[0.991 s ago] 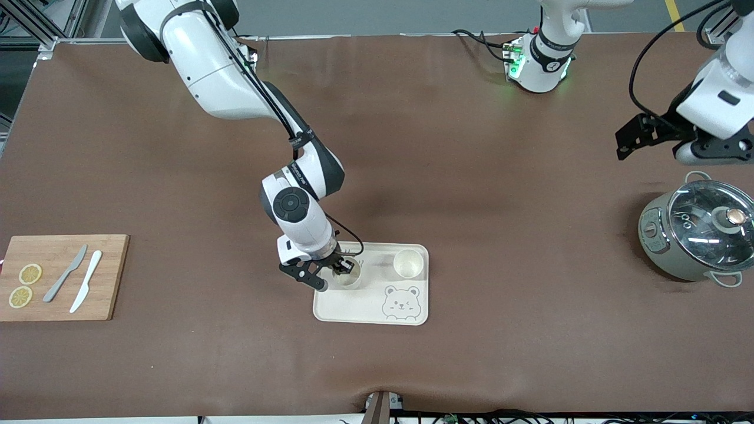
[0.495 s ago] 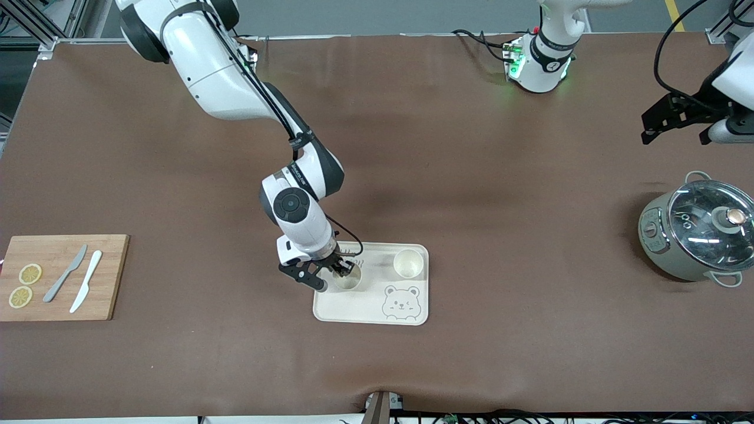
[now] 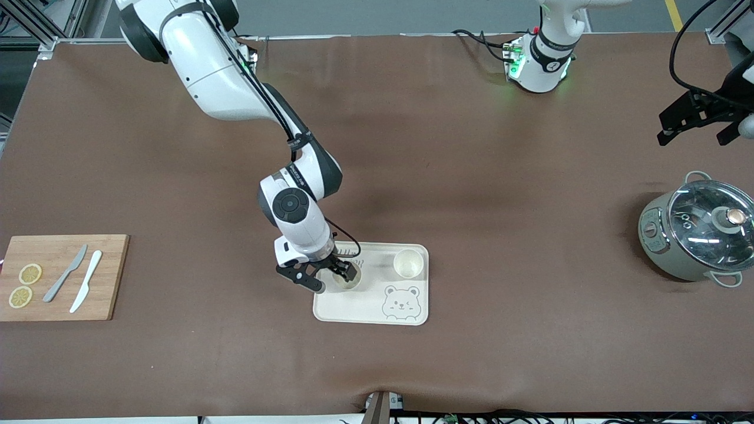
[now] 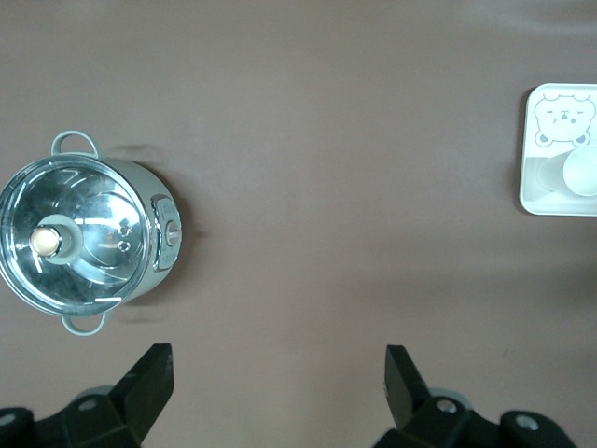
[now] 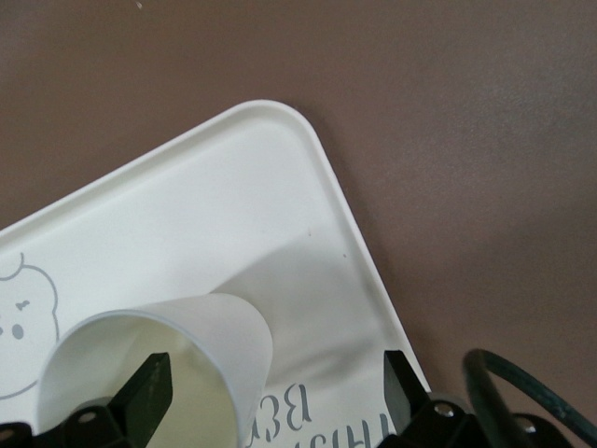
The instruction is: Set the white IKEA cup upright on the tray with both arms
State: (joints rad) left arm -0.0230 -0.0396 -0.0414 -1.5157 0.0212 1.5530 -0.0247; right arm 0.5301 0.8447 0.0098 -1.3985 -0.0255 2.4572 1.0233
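Observation:
The cream tray (image 3: 353, 306) with the bear face lies mid-table. Two white cups stand upright on it. One cup (image 3: 408, 262) stands at the tray's corner toward the left arm's end. My right gripper (image 3: 341, 274) is open at the other cup (image 3: 352, 282). In the right wrist view that cup (image 5: 159, 373) stands on the tray (image 5: 215, 205), and the right gripper (image 5: 275, 383) has one finger inside the rim and one outside. My left gripper (image 3: 695, 136) is open and empty, high over the table's left-arm end. The left wrist view shows it (image 4: 278, 373) open, with the tray (image 4: 534, 187) and a cup (image 4: 583, 173) far off.
A grey pot with a glass lid (image 3: 698, 232) stands at the left arm's end and shows in the left wrist view (image 4: 79, 243). A wooden cutting board (image 3: 112, 277) with two knives and lemon slices lies at the right arm's end.
My left arm has swung up and away from over the pot toward the table's left-arm end. My right gripper has stayed at the cup, shifting only slightly.

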